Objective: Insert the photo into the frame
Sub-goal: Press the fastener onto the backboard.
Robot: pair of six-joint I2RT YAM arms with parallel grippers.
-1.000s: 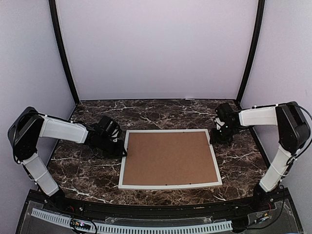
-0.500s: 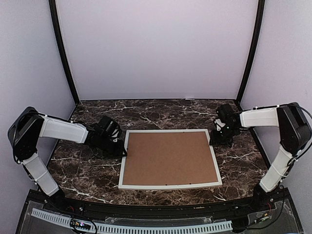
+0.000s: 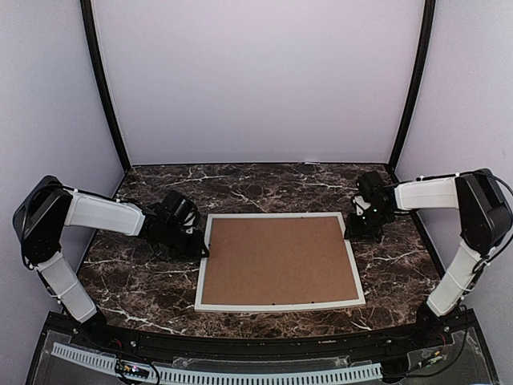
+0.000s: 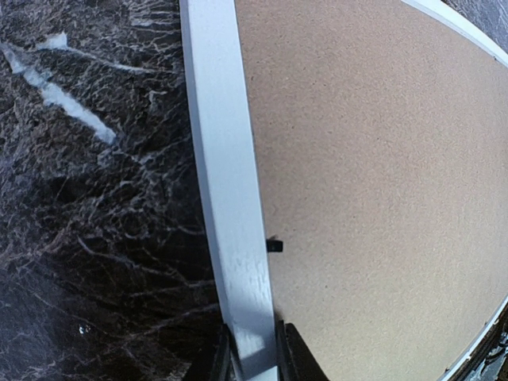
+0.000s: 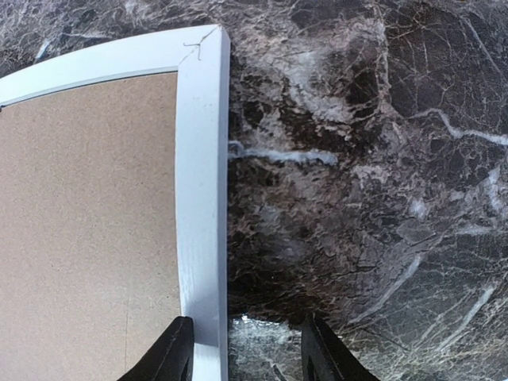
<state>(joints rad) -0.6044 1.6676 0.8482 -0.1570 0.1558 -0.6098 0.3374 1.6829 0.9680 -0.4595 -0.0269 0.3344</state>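
The frame (image 3: 279, 306) lies face down on the marble table, its thin white border around a brown backing board (image 3: 276, 258). The photo is hidden. My left gripper (image 3: 200, 249) is shut on the frame's left border (image 4: 226, 198), one finger on each side of it; a small black tab (image 4: 274, 245) sits on the board just beyond. My right gripper (image 3: 353, 231) is open at the frame's right border (image 5: 200, 175), near the far right corner. One finger (image 5: 171, 353) stands over the board side, the other finger (image 5: 321, 353) over bare marble.
The dark marble table (image 3: 264, 184) is walled by white panels at the back and sides, with black posts (image 3: 104, 88) in the back corners. A black rail (image 3: 240, 345) runs along the near edge.
The right wrist has shifted very slightly at the frame's right border. The left arm and the frame have not visibly moved.
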